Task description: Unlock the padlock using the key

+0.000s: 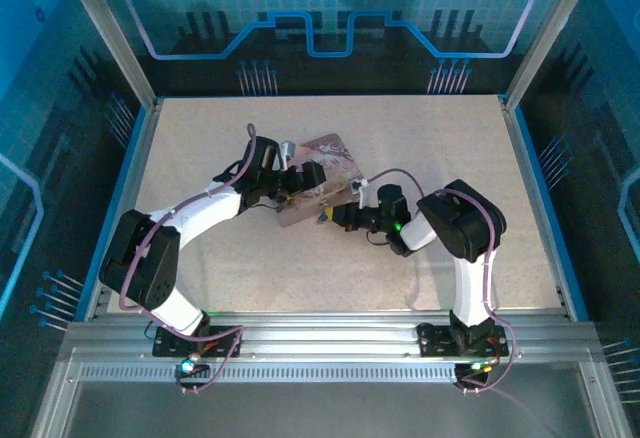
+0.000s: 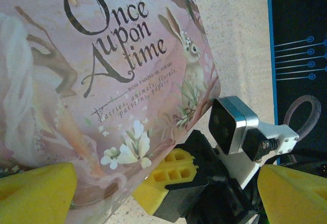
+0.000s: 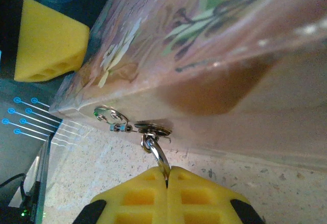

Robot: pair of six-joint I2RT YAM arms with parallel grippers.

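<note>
The left arm (image 1: 190, 223) reaches up and rightward to the pink tin (image 1: 335, 158), and the left gripper (image 1: 292, 184) is over the tin's left side with its yellow fingers (image 2: 36, 193) spread wide. The right arm (image 1: 455, 223) bends leftward toward the tin. The right gripper (image 3: 167, 175) is at the tin's near edge, its fingertips pressed together on a thin metal piece (image 3: 159, 157) at the seam.
</note>
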